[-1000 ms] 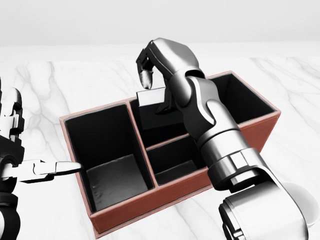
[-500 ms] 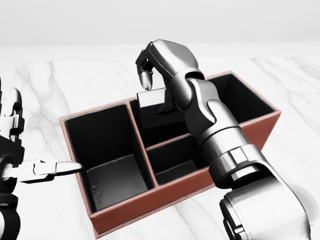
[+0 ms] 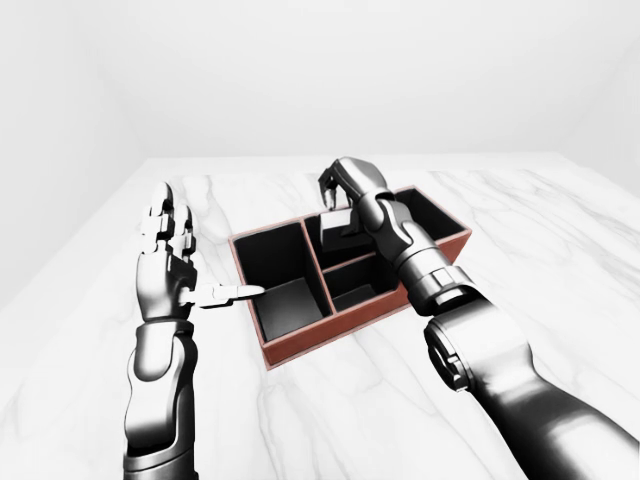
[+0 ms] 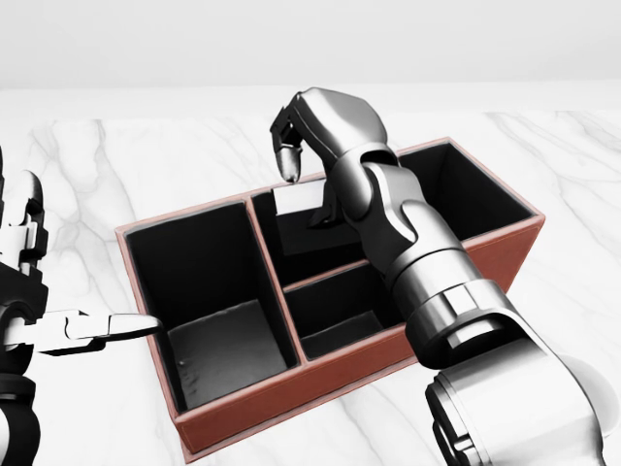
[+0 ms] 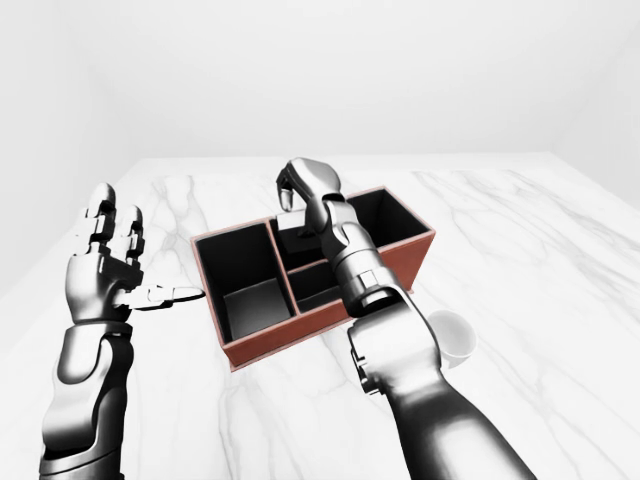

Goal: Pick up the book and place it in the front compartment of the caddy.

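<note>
Book (image 3: 337, 226), left-eye view: stands upright in the upper middle compartment of the caddy (image 3: 300, 345), directly under the right hand (image 3: 345, 190). The hand's fingers curl down over the book's top edge; whether they grip it cannot be told here. The left hand (image 3: 168, 250) is raised beside the caddy's left wall, fingers spread wide, thumb pointing toward the caddy rim, holding nothing.

Head view: the book's pale top edge sits just below the right hand's fingertips (image 4: 288, 165), with the dark cover leaning against the arm side of the compartment. Contact between fingertip and book is not resolvable. The large compartment to the hand's left and the small compartment below it show only dark floors.

Right-eye view: a white cup (image 5: 448, 338) stands on the marble table (image 5: 540, 250), right of the right forearm and apart from the caddy.
</note>
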You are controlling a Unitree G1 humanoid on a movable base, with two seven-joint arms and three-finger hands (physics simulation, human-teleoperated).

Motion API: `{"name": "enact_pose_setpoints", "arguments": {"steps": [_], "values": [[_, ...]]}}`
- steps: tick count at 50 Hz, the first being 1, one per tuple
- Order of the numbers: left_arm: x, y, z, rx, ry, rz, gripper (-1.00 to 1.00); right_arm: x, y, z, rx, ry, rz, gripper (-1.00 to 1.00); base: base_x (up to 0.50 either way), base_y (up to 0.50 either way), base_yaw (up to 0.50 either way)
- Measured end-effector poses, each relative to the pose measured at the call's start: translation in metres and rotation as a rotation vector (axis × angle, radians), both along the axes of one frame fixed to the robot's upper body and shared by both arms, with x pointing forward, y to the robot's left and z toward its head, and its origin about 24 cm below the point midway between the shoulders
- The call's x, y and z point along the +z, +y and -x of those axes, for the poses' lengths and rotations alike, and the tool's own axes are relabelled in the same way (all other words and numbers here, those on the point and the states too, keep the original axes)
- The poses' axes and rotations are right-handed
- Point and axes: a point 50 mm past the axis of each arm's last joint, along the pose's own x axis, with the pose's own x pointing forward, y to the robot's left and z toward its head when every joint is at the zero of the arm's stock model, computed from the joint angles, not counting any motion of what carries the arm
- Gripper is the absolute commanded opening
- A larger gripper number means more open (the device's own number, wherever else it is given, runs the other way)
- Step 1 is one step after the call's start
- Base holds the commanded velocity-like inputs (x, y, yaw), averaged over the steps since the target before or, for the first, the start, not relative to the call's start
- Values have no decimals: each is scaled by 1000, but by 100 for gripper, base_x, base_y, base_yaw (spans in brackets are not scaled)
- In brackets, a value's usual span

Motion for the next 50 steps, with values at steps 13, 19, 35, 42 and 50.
{"name": "enact_pose_setpoints", "arguments": {"steps": [13,19,35,42,50], "values": [[1,0,0,1,-5,0,100,-4,-1,0,-15,1,3,-100,0,0,0],[2,0,0,1,-7,1,100,-5,0,0,-15,0,4,-100,0,0,0],[2,0,1,0,-10,2,100,-7,3,0,-14,-1,4,-100,0,0,0],[2,0,1,-1,-10,2,100,-7,3,1,-15,-3,4,-100,0,0,0],[2,0,1,-2,-9,2,100,-9,4,1,-18,-4,6,-100,0,0,0]]}}
